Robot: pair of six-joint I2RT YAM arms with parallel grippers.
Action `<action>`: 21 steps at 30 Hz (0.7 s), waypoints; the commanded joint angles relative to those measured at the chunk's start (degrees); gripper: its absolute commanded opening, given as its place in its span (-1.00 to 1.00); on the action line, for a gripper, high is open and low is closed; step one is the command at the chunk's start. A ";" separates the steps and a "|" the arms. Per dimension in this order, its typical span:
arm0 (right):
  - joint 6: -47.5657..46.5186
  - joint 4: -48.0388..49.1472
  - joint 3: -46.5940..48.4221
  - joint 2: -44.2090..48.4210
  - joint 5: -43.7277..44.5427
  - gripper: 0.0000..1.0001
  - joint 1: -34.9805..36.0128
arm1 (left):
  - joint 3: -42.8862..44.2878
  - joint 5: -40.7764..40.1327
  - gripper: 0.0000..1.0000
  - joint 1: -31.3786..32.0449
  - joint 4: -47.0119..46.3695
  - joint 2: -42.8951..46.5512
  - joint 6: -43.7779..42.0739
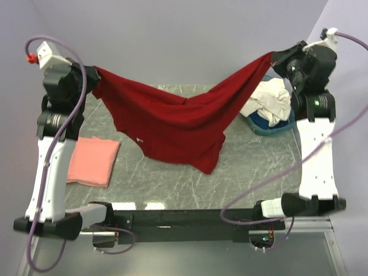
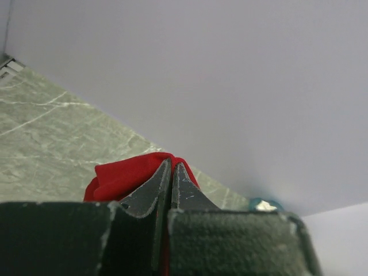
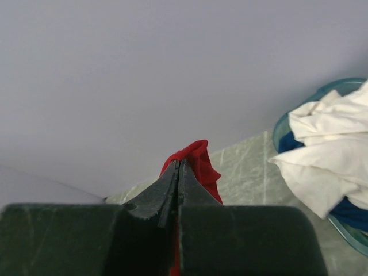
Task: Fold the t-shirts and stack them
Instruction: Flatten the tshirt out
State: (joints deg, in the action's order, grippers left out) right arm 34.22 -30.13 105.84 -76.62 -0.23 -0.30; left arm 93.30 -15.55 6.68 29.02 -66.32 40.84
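The left pincer [image 1: 94, 75] is clamped shut on one end of the deep red t-shirt [image 1: 178, 123]. In the left wrist view its two fingers meet, with red cloth bunched at and just beyond their tips. The right pincer [image 1: 276, 57] grips the opposite end the same way, fingers pressed together and a fold of red poking out past them.

Between the two pincers the shirt hangs as a slack sling, highest at each grip and drooping in the middle. Its lowest flap dangles below and nearer the arm bases. Whether that flap touches the surface [image 1: 253, 167] cannot be told from above.

The salmon-pink tee [image 1: 92, 161] lies folded flat below the left pincer, beside that arm. The cream-white tees [image 1: 269, 99] sit heaped in the blue basin [image 1: 283, 127], just below the right pincer.

The step in hand looks like the spread: the red shirt is lifted by two ends and held out so it can be laid flat before any fold is made. The next move likely calls for both pincers to descend together, keeping the cloth taut between them. The sag suggests drawing them a little farther apart. The hanging flap should land first and the rest unroll smooth, in the open stretch between the pink tee and the basin.
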 commanded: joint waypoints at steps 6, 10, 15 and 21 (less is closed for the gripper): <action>4.19 5.61 12.71 -9.34 -9.87 -1.00 -1.11 | 16.91 0.44 -0.98 -6.32 -0.80 -2.24 -2.43; 4.37 4.12 11.50 -8.29 -11.63 -1.00 -2.51 | 12.90 1.31 -0.93 -6.41 -1.85 2.77 -2.79; 4.19 3.94 1.57 -6.26 -16.02 -1.00 -5.94 | -0.37 6.40 -0.93 -6.41 -2.20 9.97 -0.06; 0.33 0.78 -2.04 -13.11 -19.81 -1.00 -7.18 | -22.96 15.72 -0.99 -6.41 -2.91 11.13 5.56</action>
State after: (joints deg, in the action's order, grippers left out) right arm 37.10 -28.71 105.08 -85.91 -16.51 -7.16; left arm 78.32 -6.70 0.45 24.47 -51.29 43.05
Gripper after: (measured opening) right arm 0.007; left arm 0.046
